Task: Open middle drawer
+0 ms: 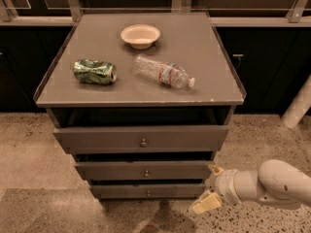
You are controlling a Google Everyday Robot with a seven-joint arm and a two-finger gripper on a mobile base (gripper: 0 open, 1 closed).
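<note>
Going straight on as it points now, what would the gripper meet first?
Likely the right end of the bottom drawer, below the middle drawer; the gripper sits low right, pointing left. Depth is unclear.

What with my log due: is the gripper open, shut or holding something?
Gripper: open, holding nothing, low by the right end of the middle drawer.

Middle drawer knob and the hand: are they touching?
Apart. The camera view shows the hand right of the middle drawer, with bare drawer front between it and the knob.
</note>
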